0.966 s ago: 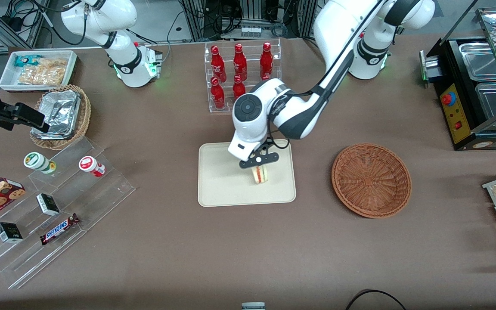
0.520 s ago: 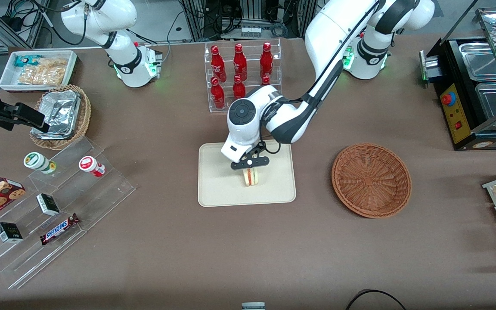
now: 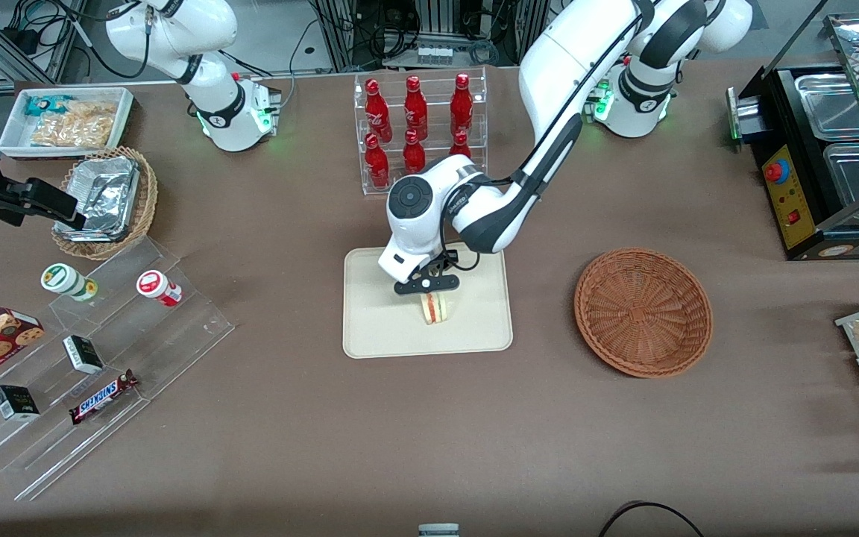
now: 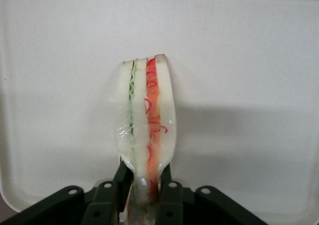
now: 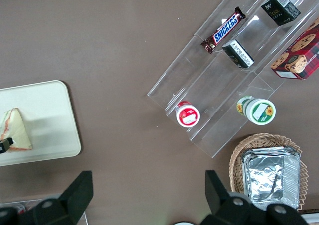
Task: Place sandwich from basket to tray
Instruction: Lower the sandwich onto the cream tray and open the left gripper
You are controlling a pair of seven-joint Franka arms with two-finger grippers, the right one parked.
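The sandwich (image 3: 433, 307), a white-bread wedge with red and green filling, stands on edge over the middle of the cream tray (image 3: 377, 332), its lower edge at or just above the tray floor. My left gripper (image 3: 429, 292) is directly above it and shut on its upper end. The wrist view shows the black fingers (image 4: 121, 177) pinching the sandwich (image 4: 144, 115) with the tray (image 4: 249, 60) beneath. The sandwich (image 5: 14, 130) also shows in the right wrist view on the tray (image 5: 55, 110). The reddish-brown basket (image 3: 643, 311) stands beside the tray, toward the working arm's end, with nothing in it.
A clear rack of red bottles (image 3: 418, 127) stands farther from the front camera than the tray. A stepped acrylic display (image 3: 94, 350) with snacks, a tan wicker basket with foil container (image 3: 105, 201) and a white bin (image 3: 64, 123) lie toward the parked arm's end. A black food warmer (image 3: 825, 156) stands toward the working arm's end.
The gripper carried the sandwich a little across the tray toward the parked arm's end, and it looks slightly lower. It stays shut on the sandwich.
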